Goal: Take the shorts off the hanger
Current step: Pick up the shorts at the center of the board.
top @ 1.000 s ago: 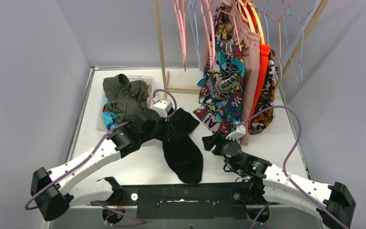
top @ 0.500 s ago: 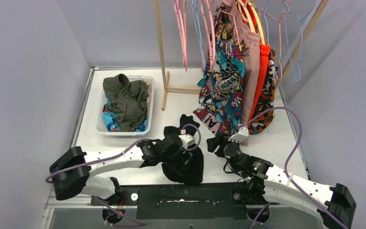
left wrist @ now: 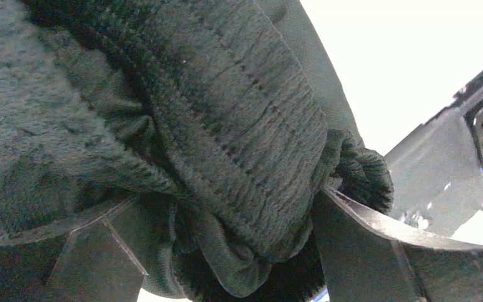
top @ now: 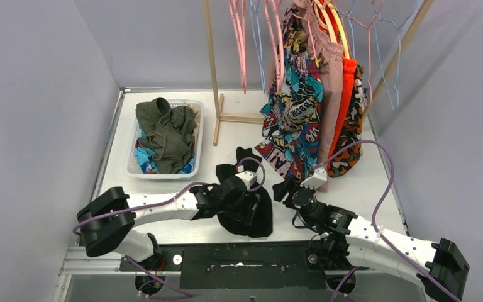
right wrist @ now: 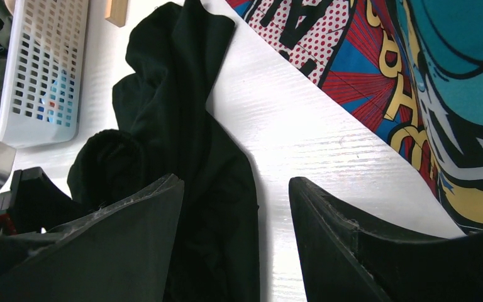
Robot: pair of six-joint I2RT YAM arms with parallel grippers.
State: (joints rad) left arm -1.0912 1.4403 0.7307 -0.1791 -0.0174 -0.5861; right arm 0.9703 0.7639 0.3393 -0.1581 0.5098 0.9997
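The black shorts [top: 259,212] lie crumpled on the table near its front edge, off any hanger. My left gripper [top: 246,200] sits right on them. In the left wrist view its fingers [left wrist: 365,245] stand wide apart, and the black shorts' bunched waistband [left wrist: 239,145] bulges loosely between them. My right gripper [top: 282,189] hovers just to the right, open and empty [right wrist: 236,182], with the black shorts' edge [right wrist: 182,119] under its left finger. Comic-print shorts [top: 292,107], dusty pink shorts [top: 331,75], orange shorts [top: 348,94] and orange-black patterned shorts [top: 352,135] hang on the rack.
A white basket [top: 128,165] at the left holds olive green shorts [top: 163,129] over teal ones. The wooden rack post [top: 212,69] and its foot [top: 242,117] stand mid-table. Empty pink hangers [top: 242,44] and blue hangers [top: 383,56] dangle above. Grey walls close both sides.
My left arm swung from beside the basket toward the table's front edge, coming down onto the black shorts, and its jaws opened wide. The right arm barely moved.
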